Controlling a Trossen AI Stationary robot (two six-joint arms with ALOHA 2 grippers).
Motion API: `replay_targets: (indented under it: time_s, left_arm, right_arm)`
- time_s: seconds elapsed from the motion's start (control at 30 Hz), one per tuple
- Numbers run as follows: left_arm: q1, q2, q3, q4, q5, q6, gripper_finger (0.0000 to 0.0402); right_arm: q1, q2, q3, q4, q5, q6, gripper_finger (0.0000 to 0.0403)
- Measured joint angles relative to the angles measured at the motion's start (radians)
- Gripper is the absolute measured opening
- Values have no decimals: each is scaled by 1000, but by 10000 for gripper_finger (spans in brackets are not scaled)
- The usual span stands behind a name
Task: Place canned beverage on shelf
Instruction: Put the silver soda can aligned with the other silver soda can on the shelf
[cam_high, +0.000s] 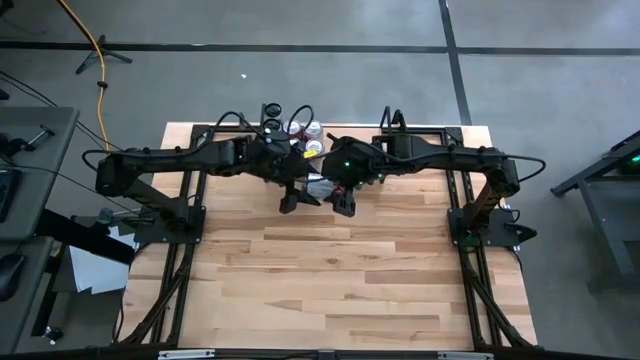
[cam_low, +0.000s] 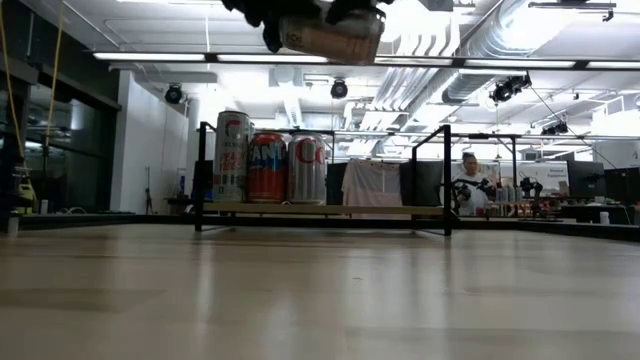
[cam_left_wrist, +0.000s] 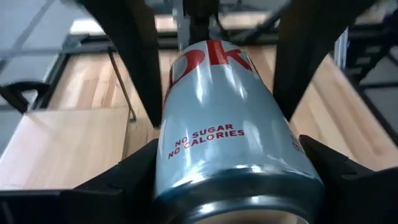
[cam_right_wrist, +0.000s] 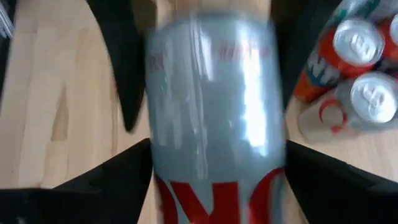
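Observation:
A silver canned beverage (cam_high: 318, 189) with red lettering hangs on its side high over the table's far middle; the low view shows the can (cam_low: 330, 35) at the top. My left gripper (cam_left_wrist: 227, 168) is shut on the end nearer its arm. My right gripper (cam_right_wrist: 217, 155) is open, with a finger close on either side of the other end. The shelf (cam_low: 320, 208), a pale plank between thin black rods, stands at the far edge. Several upright cans (cam_low: 267, 165) rest on it by their bases. My left gripper pinches the can's round wall near one end (cam_left_wrist: 171, 163) between its two fingers (cam_left_wrist: 127, 177). The fingers come slanting down from the table's left and lie along the can. The can lies about level, end to end along the table's width, lifted clear.
The shelved cans (cam_right_wrist: 357, 59) stand just beyond the held can, on the shelf's left part (cam_high: 300, 132). The plank's right part (cam_low: 400, 208) is bare. Black frame rails (cam_high: 185, 240) run along both table sides. Bare wooden tabletop (cam_high: 330, 280) spreads toward the near edge.

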Motion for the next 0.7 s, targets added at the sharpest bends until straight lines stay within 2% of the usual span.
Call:
replay_targets:
  time_s: [0.27,0.37,0.6,0.7]
  left_arm:
    - [37,-49,-2,-143,-115,54,254]
    - [60,-88,-2,-204,-127,48,254]
    - [93,-219,-2,-200,-120,-2,254]
    - [92,-288,-30,-143,-118,-23,254]
  right_arm:
    - [-16,-28,3,-7,71,19,336]
    - [-31,-50,3,-14,82,19,337]
    - [-62,-86,2,-64,101,45,338]
    - [-62,-88,0,-84,100,43,338]
